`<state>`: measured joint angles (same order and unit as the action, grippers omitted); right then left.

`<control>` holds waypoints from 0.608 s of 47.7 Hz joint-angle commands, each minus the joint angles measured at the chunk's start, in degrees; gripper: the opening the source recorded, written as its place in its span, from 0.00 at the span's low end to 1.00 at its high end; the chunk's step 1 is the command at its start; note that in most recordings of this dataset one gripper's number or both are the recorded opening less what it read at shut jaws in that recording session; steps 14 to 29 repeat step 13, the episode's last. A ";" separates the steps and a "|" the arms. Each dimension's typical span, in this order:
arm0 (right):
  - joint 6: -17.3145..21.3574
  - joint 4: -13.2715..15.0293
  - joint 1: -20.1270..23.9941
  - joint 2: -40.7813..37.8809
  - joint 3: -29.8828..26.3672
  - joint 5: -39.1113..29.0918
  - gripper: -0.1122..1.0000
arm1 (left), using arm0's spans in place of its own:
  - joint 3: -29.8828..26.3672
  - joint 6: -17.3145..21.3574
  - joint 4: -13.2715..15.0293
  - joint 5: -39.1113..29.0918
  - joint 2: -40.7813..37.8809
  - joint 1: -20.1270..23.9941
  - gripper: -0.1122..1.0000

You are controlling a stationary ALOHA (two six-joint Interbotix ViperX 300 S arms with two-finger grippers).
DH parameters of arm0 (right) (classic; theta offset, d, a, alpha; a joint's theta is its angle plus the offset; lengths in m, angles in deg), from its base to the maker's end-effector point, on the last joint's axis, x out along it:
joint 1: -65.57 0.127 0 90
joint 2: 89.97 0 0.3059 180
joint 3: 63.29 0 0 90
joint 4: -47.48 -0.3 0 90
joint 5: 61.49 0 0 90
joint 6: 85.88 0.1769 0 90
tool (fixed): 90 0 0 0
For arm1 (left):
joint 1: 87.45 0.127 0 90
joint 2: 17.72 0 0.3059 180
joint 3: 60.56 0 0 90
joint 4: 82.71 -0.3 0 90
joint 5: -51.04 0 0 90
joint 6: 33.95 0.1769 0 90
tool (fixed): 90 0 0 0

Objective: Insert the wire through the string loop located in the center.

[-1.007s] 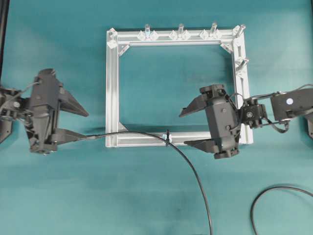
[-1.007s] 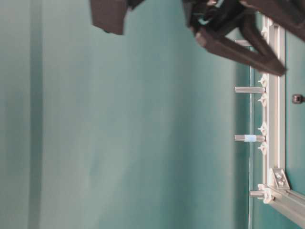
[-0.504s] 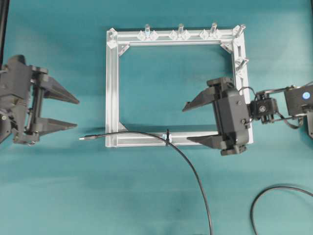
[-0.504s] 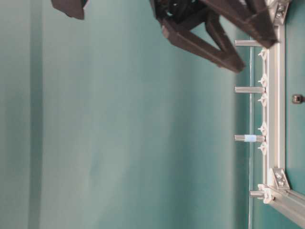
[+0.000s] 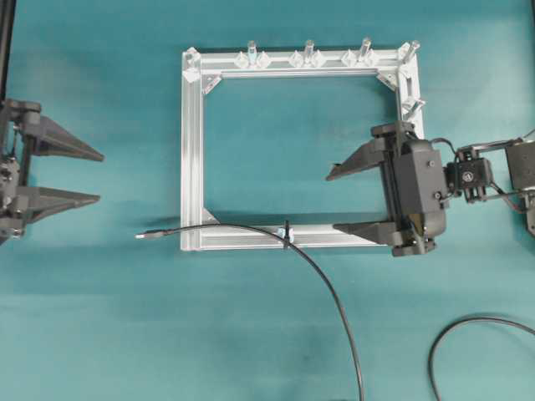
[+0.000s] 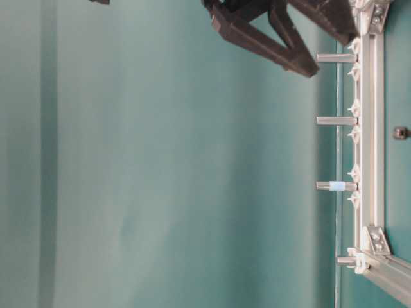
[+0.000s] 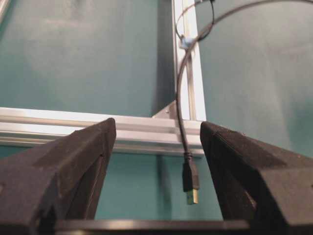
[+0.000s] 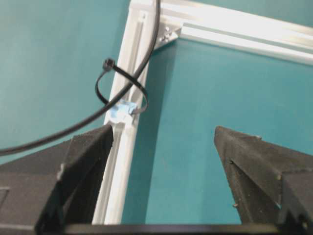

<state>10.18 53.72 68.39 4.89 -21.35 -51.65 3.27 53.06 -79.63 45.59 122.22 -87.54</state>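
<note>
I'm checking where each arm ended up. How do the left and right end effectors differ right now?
The left end effector sits at the picture's left edge, off the metal frame; the right end effector hangs over the frame's right side. The left one faces the wire's plug; the right one faces the string loop with the wire through it. Both stand open and hold nothing.
</note>
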 commanded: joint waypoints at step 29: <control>0.00 -0.18 -1.14 1.05 1.14 1.85 0.86 | 0.70 0.44 -0.18 -0.09 3.96 1.14 0.74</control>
